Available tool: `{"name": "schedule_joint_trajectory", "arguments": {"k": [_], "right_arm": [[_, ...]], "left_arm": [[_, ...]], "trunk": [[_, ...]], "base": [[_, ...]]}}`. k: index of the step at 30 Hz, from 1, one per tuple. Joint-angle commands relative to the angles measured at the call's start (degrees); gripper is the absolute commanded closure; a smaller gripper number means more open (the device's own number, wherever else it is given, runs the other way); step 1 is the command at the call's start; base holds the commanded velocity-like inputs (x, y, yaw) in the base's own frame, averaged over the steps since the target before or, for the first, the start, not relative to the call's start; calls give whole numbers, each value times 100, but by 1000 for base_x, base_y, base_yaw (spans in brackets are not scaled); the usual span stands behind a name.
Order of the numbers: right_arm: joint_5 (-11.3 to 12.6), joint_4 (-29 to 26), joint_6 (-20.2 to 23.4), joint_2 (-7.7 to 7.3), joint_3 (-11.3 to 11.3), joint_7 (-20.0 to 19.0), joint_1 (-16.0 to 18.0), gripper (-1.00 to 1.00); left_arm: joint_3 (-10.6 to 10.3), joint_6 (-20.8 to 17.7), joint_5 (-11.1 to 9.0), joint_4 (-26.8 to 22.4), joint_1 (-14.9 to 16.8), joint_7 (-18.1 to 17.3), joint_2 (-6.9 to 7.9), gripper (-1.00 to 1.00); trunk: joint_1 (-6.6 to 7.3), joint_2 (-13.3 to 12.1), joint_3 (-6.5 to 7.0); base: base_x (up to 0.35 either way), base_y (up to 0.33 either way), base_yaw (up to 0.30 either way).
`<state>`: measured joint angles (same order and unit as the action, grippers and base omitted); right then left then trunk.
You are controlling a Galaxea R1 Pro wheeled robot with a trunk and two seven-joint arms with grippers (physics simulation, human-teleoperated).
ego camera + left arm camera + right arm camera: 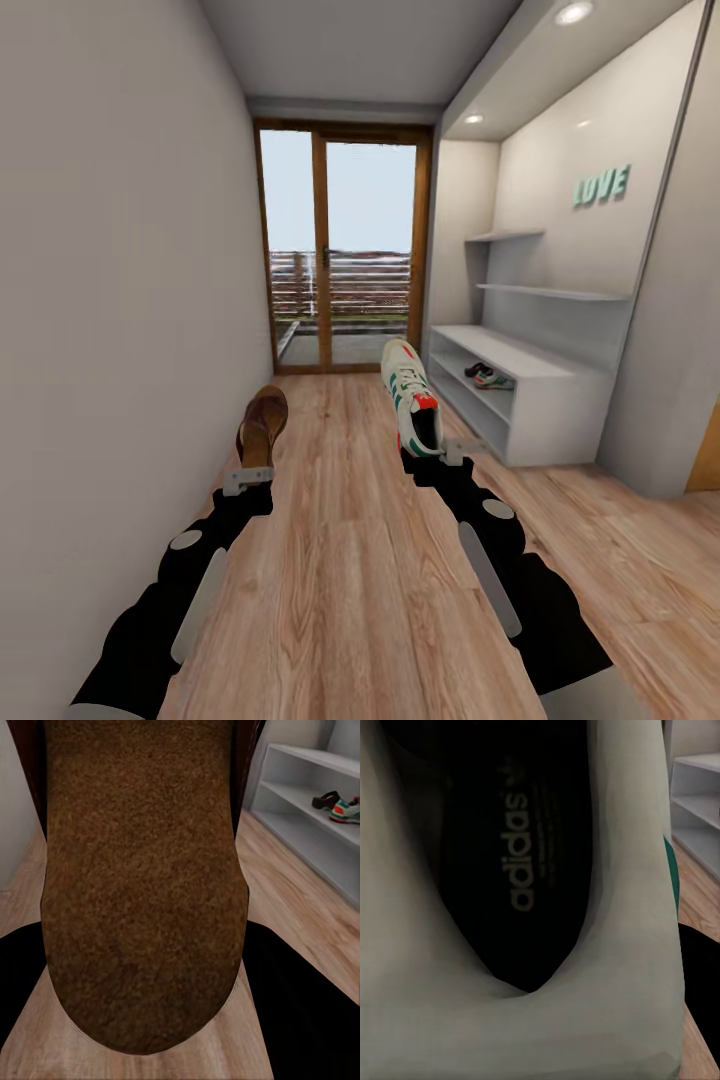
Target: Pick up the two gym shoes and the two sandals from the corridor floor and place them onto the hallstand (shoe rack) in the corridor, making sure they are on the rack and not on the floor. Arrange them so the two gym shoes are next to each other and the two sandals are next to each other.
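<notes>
1. Nearest, your left gripper (248,478) holds a sandal (262,424) up at center-left; your right gripper (440,452) holds a gym shoe (410,396) toe-forward.
2. Farther, the hallstand (560,400) lies to the right, so your right arm is nearer.
3. On its shelf sit another gym shoe (494,378) and a dark shape, likely a sandal. Both grippers' fingers are partly hidden.

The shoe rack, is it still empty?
No, a gym shoe and a dark sandal already sit together on a low shelf of the shoe rack.
</notes>
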<state>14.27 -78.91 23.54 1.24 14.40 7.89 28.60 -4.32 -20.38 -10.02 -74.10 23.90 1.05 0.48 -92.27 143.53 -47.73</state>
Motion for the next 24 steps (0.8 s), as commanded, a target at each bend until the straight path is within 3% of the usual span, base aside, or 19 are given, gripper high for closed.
{"name": "schedule_joint_trajectory", "arguments": {"k": [1,24], "right_arm": [[59,-9,22,-1,10,55,5,100],[59,-9,21,-1,10,55,5,100]], "left_arm": [[-8,-28,-46,-8,4,18,5,100],[-8,-28,-44,-8,1,18,5,100]], "trunk": [[-2,3,-7],[-2,3,-7]], "base": [[346,77,0],[346,36,-2]]}}
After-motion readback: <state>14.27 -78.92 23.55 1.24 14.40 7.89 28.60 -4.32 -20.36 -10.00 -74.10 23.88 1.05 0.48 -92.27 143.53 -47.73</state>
